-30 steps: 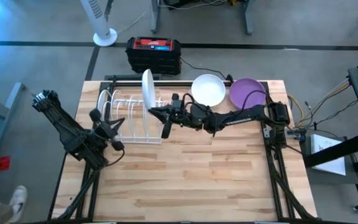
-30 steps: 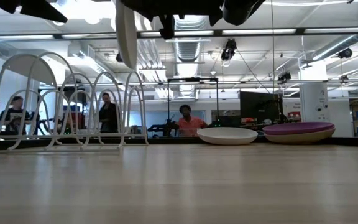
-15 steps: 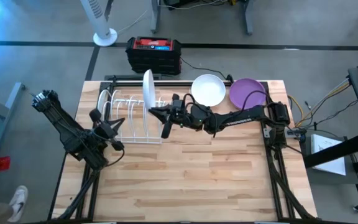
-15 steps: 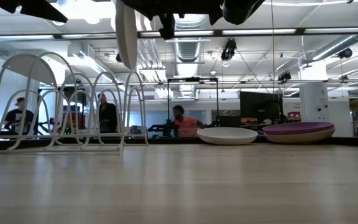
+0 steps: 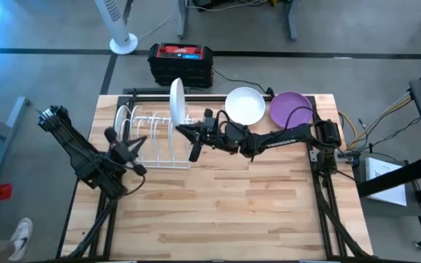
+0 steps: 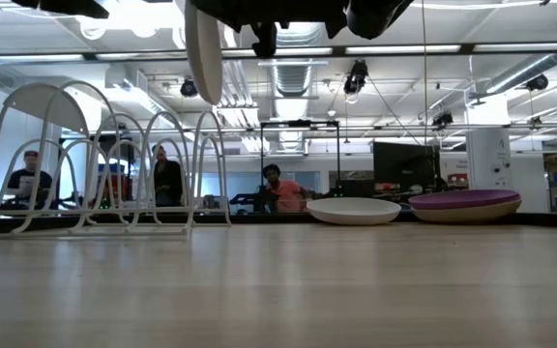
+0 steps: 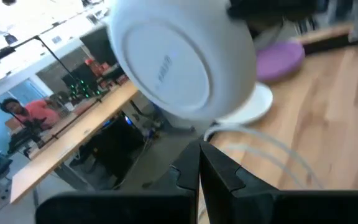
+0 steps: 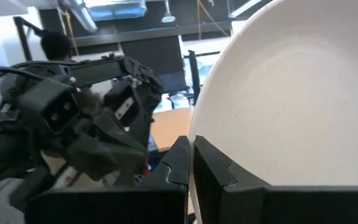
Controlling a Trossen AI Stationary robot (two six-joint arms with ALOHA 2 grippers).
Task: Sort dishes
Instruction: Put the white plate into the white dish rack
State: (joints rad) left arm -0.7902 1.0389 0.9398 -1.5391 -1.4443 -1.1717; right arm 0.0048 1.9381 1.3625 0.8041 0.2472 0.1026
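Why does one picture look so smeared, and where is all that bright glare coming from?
Left wrist view: the white plate, the purple plate and the wooden table are soft and streaked. Low view: ceiling lights flare white behind the dish rack. High view: evenly lit and sharp.

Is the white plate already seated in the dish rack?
No, in the low view the white plate hangs on edge above the dish rack, clear of its wire loops.

White plate [image 6: 204, 48]: I see its top cut off by the low view's upper edge.
Right gripper [image 5: 183, 131]: its grip point is hidden from me.
Left gripper [image 5: 133, 162]: too small to read its fingers.
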